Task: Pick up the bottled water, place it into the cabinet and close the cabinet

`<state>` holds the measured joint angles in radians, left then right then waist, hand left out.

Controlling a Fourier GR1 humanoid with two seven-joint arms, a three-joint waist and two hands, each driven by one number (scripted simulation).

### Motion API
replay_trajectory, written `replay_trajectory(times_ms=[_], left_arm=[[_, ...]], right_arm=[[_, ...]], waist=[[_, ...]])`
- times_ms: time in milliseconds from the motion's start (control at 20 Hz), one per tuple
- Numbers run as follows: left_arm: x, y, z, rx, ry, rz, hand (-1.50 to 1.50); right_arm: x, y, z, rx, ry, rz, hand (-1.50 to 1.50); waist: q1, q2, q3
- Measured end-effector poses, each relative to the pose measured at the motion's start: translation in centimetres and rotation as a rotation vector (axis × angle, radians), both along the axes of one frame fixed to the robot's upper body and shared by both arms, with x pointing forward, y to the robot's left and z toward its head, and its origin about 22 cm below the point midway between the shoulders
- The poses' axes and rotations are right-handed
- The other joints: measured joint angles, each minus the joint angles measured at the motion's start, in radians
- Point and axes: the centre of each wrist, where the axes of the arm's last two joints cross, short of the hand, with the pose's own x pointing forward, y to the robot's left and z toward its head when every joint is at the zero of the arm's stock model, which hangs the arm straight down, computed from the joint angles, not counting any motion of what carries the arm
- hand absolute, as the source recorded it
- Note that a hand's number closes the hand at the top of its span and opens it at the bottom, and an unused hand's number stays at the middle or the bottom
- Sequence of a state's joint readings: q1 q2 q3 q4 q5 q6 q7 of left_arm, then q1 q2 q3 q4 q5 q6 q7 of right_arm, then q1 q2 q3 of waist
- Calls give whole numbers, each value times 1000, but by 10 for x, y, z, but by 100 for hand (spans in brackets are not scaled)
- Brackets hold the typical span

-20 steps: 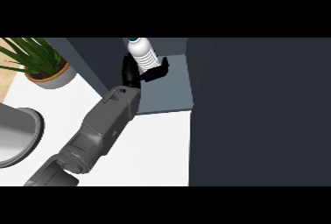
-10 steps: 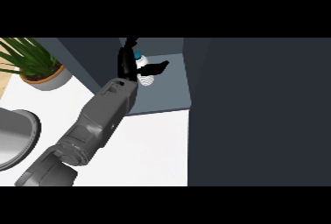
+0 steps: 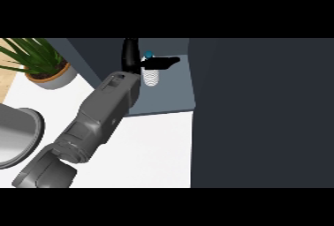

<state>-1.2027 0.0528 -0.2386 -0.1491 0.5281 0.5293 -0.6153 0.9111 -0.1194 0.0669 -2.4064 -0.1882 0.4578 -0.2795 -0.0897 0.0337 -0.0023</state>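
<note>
Upper centre of the frame: I see the left hand (image 3: 135, 59) inside the open cabinet (image 3: 163, 99), at the end of the grey forearm (image 3: 98, 119) that runs up from the lower left. Fingers point straight up, thumb sticks out to the right across the bottled water (image 3: 151, 76); the hand is spread, not wrapped round it. Bottle stands on the cabinet's grey shelf, blue cap just visible by the thumb, ribbed body showing right of the wrist. Dark cabinet door (image 3: 261, 114) fills the right half. Potted plant (image 3: 40, 66) at upper left on the white counter (image 3: 146, 150); a metal bowl (image 3: 16, 137) at the left edge. Right hand not visible.
</note>
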Motion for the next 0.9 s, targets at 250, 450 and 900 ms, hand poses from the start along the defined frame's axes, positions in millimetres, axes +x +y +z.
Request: replay_trajectory(times_ms=[250,450,900], left_arm=[[-3,-12,0,-97,-53,-110,-150],[-6,-20,-1,-128,-68,-150,-150],[-23,-25,-18,-190,-59,-201,-150]], right_arm=[[-4,2,0,13,16,5,-150],[-3,4,0,22,27,-1,-150],[-3,11,0,50,47,-13,-150]], waist=[[17,-10,0],[34,-18,1],[58,-35,2]])
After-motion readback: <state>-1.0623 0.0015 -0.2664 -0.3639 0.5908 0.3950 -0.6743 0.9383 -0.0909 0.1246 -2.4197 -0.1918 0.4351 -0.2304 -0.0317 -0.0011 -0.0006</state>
